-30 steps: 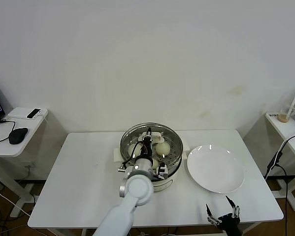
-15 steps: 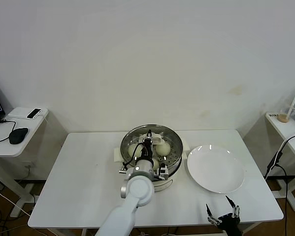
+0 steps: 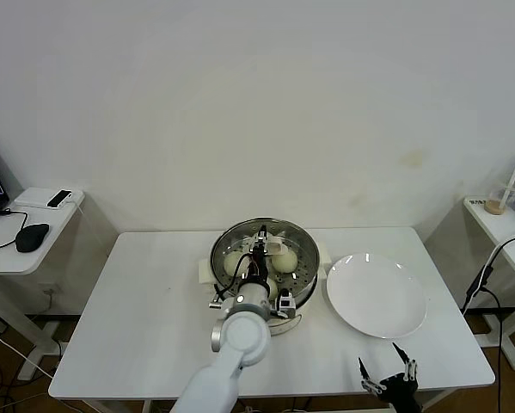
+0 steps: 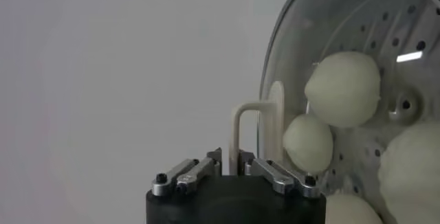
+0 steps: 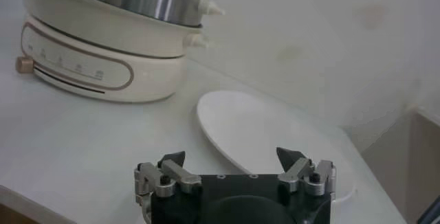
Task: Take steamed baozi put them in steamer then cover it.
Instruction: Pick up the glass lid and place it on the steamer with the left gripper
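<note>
Trouble, if it comes, will come from the cover (image 4: 330,74): I see it seated on the steamer (image 3: 302,247) at the middle of the table (image 3: 137,310), with the baozi (image 4: 342,88) lying on the perforated tray under the glass. My left gripper (image 4: 231,165) sits right at the lid's cream handle (image 4: 249,129), its fingers close on either side of the loop; I cannot tell whether they have let go or are only loosening. If I lift the arm while a finger is hooked in the loop, I judge the lid would tilt, drag off the rim or clatter onto the table. A sideways pull could also nudge the pot. My right gripper (image 5: 232,158) waits spread wide at the near table edge beside the white plate (image 3: 376,295), clear of it.
</note>
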### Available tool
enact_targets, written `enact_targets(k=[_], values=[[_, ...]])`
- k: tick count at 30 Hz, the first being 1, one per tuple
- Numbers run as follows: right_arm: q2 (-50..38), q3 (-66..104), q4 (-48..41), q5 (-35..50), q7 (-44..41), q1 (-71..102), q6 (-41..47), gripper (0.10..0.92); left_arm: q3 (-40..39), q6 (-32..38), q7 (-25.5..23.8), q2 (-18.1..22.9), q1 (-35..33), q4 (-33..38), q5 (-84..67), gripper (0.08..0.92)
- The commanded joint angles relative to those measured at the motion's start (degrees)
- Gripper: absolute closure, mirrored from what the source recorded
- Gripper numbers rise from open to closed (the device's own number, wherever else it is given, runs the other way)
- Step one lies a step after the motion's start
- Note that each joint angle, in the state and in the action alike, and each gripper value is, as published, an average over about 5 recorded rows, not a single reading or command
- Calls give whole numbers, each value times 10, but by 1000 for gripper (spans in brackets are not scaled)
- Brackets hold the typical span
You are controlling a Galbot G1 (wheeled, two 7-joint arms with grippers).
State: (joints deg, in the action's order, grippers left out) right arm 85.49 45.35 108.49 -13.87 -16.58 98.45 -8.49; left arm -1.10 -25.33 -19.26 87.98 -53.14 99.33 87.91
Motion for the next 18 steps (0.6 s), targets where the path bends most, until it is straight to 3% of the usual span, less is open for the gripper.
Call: enact_targets(k=[1,11,18], values=[[-1,0,1,0,0,1,0,203,0,0,-1,-8,-14,40,-7,536],[-3,-2,3,-1,0,5,0,203,-3,17,27,-62,-105,170,-56,246],[-10,-6,2,9,8,7,2,203,64,83,141,-103,-204,276,-185,178]])
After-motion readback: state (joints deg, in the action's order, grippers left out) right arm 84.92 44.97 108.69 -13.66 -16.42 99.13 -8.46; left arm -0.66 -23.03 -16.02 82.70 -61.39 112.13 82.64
